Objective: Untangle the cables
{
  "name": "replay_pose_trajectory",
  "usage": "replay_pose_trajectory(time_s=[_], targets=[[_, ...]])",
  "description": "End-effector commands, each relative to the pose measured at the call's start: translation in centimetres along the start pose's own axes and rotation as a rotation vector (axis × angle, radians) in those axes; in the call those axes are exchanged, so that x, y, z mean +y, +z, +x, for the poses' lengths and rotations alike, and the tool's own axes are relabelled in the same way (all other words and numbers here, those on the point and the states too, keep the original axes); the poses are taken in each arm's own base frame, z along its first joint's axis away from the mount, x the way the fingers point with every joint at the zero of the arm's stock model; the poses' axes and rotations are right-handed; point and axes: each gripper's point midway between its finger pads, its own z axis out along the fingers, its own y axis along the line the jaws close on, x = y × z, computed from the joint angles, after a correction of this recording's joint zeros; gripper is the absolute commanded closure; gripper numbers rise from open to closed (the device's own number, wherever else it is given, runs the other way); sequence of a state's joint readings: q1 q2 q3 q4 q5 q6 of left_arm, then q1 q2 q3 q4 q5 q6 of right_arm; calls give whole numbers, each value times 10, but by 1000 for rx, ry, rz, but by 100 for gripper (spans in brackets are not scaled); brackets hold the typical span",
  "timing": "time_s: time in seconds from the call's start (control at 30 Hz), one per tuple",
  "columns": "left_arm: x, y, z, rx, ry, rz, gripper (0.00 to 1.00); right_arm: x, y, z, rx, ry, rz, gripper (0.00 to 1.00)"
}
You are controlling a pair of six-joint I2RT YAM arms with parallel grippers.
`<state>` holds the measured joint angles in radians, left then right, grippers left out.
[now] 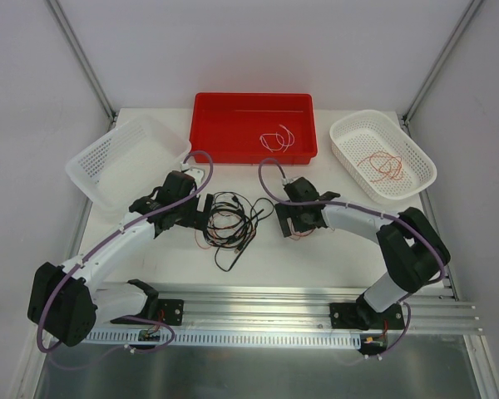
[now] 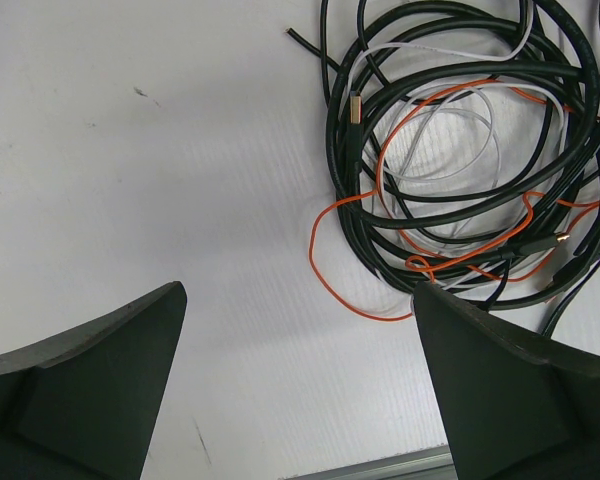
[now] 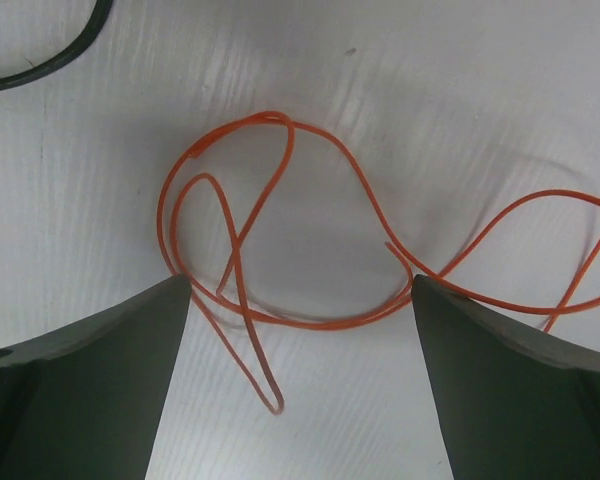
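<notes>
Black, white and orange cables [image 1: 231, 221], top view: I see them tangled mid-table, toward the near edge, between both grippers.
Left gripper [image 1: 198, 219], top view: low at the tangle's left side.
Right gripper [image 1: 288, 224], top view: just right of the tangle.
Red tray [image 1: 254, 155], top view: middle of the far edge, thin wire [image 1: 276, 139] inside.
White basket [image 1: 91, 170], top view: far left corner.
Second basket [image 1: 349, 126], top view: far right corner, holding orange wire [image 1: 382, 165].
Left wrist view: fingers [image 2: 90, 380] spread apart, nothing between them; the tangle lies ahead, to the right.
Right wrist view: fingers [image 3: 520, 390] apart; a loose orange cable [image 3: 310, 324] loops on the table between them.
</notes>
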<state>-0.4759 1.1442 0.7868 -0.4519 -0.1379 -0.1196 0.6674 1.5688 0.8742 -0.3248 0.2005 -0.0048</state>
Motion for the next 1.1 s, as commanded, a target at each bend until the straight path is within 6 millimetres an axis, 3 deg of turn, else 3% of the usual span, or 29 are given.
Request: replay_pose_trajectory(time_s=[0.0,0.13,0.27,0.37,0.4,0.47,0.5,0.57,0.7,0.8,0.87,0.93,0.97,1.03,1.07], targets=[[1,-3,-10,-20,-15,-3,1,10,4,-17,-15,-16,-52,4],[1,-2,-10,-16,-14,-4,1,15,10,-15,24,-14,-85,10],[1,-1,-9,-13,-14,-4,1,13,14,-12,53,-1,-95,23],[1,-2,-9,-14,-11,-3,1,14,15,-10,65,2,-105,44],[1,-2,-10,-14,-11,-3,1,14,14,-10,65,0,-112,59],[1,-1,-9,-13,-13,-2,1,14,12,-8,69,2,-119,73],[0,-2,-9,-14,-13,0,1,14,11,-6,73,-1,-116,90],[0,-2,-9,-15,-15,3,1,12,3,-7,63,-1,-120,98],[0,-3,-10,-19,-15,6,1,4,-24,-17,10,-17,-108,99],[-2,-3,-9,-15,-15,13,1,-13,-62,-38,-72,-44,-47,99],[-2,-4,-10,-18,-17,16,1,-30,-97,-62,-157,-57,7,99],[-3,-4,-10,-18,-17,21,1,-46,-121,-70,-185,-57,55,99],[-3,-4,-10,-20,-20,22,1,-56,-146,-93,-260,-29,68,99],[-4,-4,-10,-19,-19,24,1,-76,-173,-105,-300,-34,135,99],[-4,-5,-11,-22,-19,25,1,-89,-197,-124,-367,-5,160,99]])
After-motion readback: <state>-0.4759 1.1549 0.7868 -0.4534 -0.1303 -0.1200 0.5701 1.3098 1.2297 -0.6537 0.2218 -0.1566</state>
